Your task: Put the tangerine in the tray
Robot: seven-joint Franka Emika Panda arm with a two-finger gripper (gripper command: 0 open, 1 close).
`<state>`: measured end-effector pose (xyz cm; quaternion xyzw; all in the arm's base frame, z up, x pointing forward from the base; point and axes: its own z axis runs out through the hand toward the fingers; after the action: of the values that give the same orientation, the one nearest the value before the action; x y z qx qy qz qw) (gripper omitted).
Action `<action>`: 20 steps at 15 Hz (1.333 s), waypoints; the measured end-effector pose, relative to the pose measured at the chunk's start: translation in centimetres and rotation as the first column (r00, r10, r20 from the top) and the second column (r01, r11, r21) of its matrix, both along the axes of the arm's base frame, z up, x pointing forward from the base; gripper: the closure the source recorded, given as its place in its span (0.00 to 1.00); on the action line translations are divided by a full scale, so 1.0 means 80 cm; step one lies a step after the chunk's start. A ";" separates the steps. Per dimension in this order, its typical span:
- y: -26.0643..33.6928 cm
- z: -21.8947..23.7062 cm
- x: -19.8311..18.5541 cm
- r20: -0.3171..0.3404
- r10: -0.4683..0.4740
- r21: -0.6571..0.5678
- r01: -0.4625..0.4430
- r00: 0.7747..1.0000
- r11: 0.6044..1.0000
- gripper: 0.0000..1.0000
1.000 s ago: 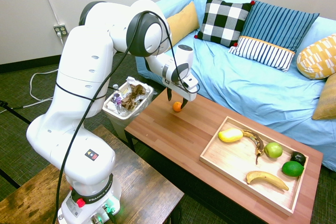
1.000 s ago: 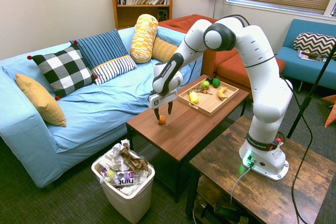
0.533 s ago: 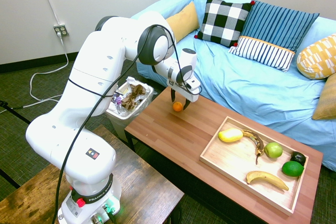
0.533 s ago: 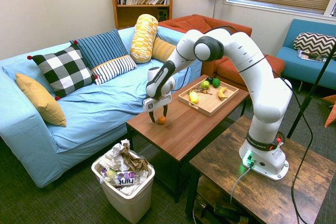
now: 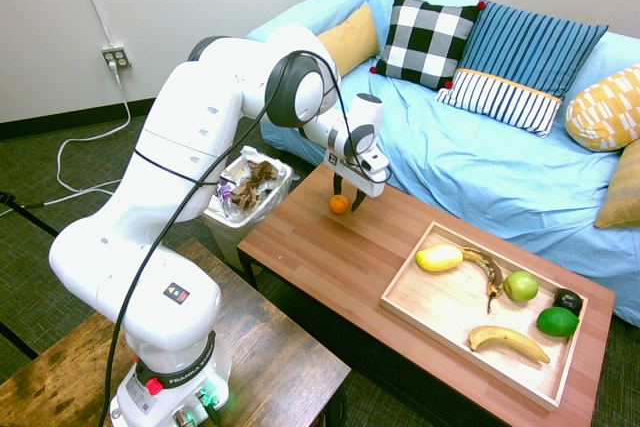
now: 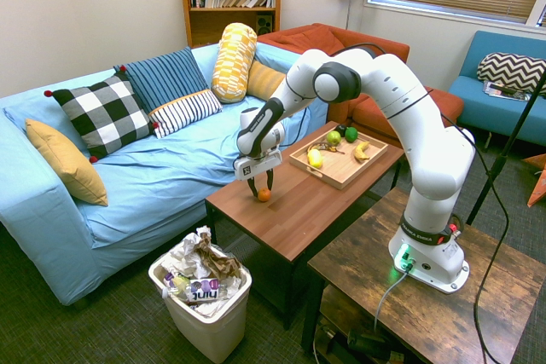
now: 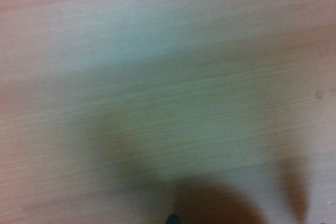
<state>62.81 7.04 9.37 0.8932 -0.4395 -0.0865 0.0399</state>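
While the tangerine (image 5: 339, 204) sits on the brown table (image 5: 300, 244), pincer (image 5: 347, 201) is spread about it, contact unclear; grasp step in hand. Next: close, lift, carry to the tray (image 5: 430, 313), well apart. Second exterior view shows bookshelf (image 6: 230, 8), absent from first; wrist view, blurred, lacks tray

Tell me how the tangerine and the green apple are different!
The tangerine is bright orange, but the green apple is green. The tangerine is smaller; the green apple is bigger. The tangerine is on the reddish-brown table, outside the tray, while the green apple sits inside the tray. Both are roundish fruits.
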 end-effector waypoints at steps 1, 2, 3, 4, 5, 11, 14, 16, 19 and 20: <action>0.001 0.001 -0.001 -0.012 0.003 0.000 -0.003 1.000 1.000 1.00; 0.003 0.001 -0.002 -0.022 0.007 0.000 -0.006 1.000 1.000 1.00; 0.005 0.000 -0.004 -0.031 0.010 0.001 -0.010 0.999 1.000 1.00; 0.006 0.000 -0.005 -0.037 0.012 0.002 -0.012 0.999 1.000 1.00; 0.006 0.000 -0.005 -0.038 0.014 0.003 -0.013 0.999 1.000 1.00; -0.049 0.070 0.017 0.040 -0.047 -0.002 0.047 0.998 0.999 1.00; -0.145 0.131 0.009 0.092 -0.152 0.009 0.152 0.984 0.988 1.00; -0.222 0.156 -0.011 0.108 -0.224 0.028 0.222 0.969 0.975 1.00; -0.330 0.171 -0.053 0.115 -0.315 0.047 0.312 0.942 0.949 1.00; -0.359 0.171 -0.065 0.116 -0.346 0.052 0.342 0.931 0.938 1.00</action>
<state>57.58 -21.68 23.04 0.8066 -0.5892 -0.0437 -0.0169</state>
